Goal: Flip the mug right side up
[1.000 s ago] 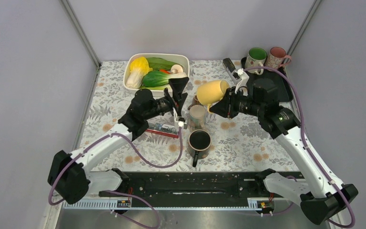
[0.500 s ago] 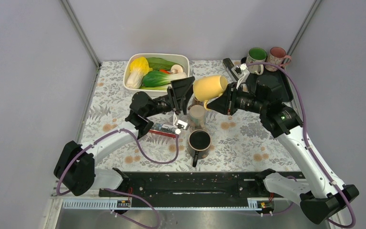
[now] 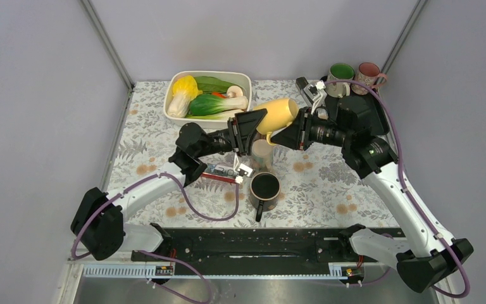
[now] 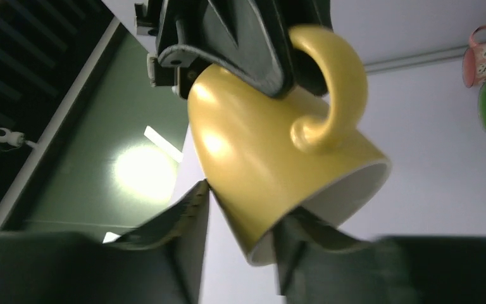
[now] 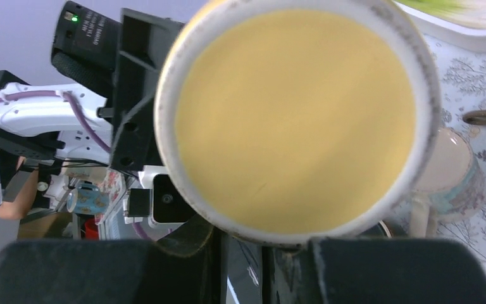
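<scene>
Your left hand (image 4: 243, 212) stands part open, its fingers straddling the rim wall of the glossy yellow ceramic mug (image 4: 259, 158), one outside and one in the mouth. Whether they pinch it cannot be told. Your right hand (image 3: 293, 130) is clamped on the mug's base end, by the handle. The mug hangs on its side, tilted, in the air over the floral-patterned table (image 3: 316, 183).

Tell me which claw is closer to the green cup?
Right. The right gripper, holding the yellow mug, is in front of the green cup; the left gripper sits past that mug, farther off.
</scene>
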Available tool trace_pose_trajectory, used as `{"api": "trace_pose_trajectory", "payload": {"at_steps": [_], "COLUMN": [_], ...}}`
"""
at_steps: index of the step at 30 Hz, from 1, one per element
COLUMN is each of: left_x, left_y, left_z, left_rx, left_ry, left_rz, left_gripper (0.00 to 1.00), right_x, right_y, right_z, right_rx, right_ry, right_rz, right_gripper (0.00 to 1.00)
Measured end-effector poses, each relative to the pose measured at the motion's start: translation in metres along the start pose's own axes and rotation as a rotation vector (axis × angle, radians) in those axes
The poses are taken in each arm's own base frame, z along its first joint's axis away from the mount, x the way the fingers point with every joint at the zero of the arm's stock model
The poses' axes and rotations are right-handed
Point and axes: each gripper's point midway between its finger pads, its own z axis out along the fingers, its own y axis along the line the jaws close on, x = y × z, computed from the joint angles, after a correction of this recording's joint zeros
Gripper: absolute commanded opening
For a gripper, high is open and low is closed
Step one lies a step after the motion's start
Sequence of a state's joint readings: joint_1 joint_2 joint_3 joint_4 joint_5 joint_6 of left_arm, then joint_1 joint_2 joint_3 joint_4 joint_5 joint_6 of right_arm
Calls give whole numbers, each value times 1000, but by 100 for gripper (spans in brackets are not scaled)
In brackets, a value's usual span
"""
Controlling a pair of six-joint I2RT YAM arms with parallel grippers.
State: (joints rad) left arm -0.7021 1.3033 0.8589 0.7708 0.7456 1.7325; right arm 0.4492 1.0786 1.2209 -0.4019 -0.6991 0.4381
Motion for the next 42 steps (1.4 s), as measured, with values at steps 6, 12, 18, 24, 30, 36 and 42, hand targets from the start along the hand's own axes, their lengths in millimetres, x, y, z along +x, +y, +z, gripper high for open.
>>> {"api": "trace_pose_trajectory", "payload": {"at_steps": [6, 12, 18, 24, 30, 36, 42], "left_x": [1, 2, 8, 16, 40, 71, 87], "left_y": [28, 21, -22, -66, -95, -83, -57], "left_z": [0, -1, -7, -21, -40, -62, -86], "left_rx": [-61, -16, 153, 331, 497, 602, 669], "left_ry": [11, 28, 89, 184, 360, 594, 846], "left_rz": [139, 97, -48, -184, -366, -568, -871], "left_gripper": [0, 0, 0, 0, 0, 0, 0], "right_x": [-1, -2, -2, 8, 18, -1, -16], "right_y": [9, -2, -34, -58, -84, -68, -47], "right_z": [-1, 0, 0, -4, -29, -54, -40], "right_rx": [-46, -13, 109, 201, 345, 333, 140], "right_ry": [17, 2, -24, 22, 94, 60, 115], "right_rz": [137, 108, 13, -79, -314, -702, -1010], "right_gripper": [14, 57, 69, 75, 80, 82, 81]}}
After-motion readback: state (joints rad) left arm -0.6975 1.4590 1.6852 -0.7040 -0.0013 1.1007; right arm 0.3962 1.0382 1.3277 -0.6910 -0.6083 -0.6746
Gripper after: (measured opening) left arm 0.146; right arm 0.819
